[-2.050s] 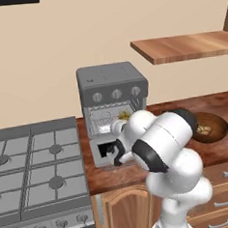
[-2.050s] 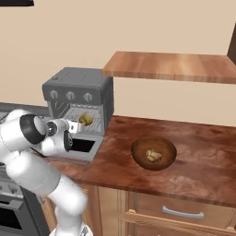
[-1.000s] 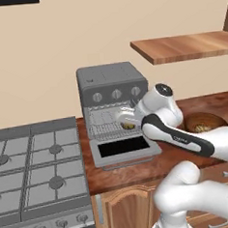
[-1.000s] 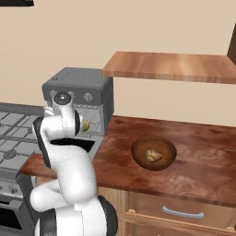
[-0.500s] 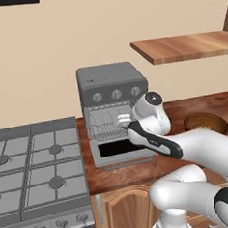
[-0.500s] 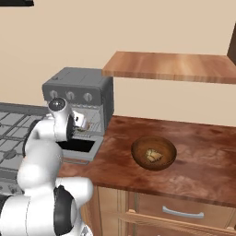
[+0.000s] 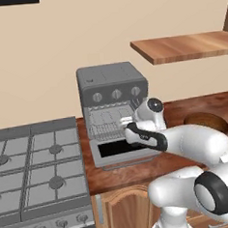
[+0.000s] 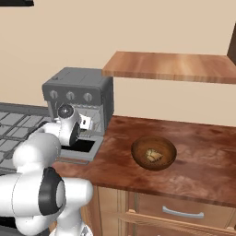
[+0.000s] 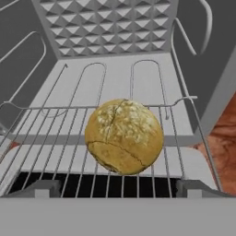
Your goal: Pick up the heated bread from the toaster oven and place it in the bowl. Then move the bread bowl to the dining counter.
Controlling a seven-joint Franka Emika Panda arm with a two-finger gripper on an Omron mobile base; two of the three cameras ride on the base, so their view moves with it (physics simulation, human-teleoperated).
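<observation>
facing bread (image 9: 123, 137) on oven rack (image 9: 69, 138)

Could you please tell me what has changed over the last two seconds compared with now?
The arm swung from low over the open door up to the toaster oven, bringing the claw to the rack, right in front of the heated bread; nothing is gripped yet. The bread shifted forward on the rack; the bowl with its contents and the base stayed put.
</observation>
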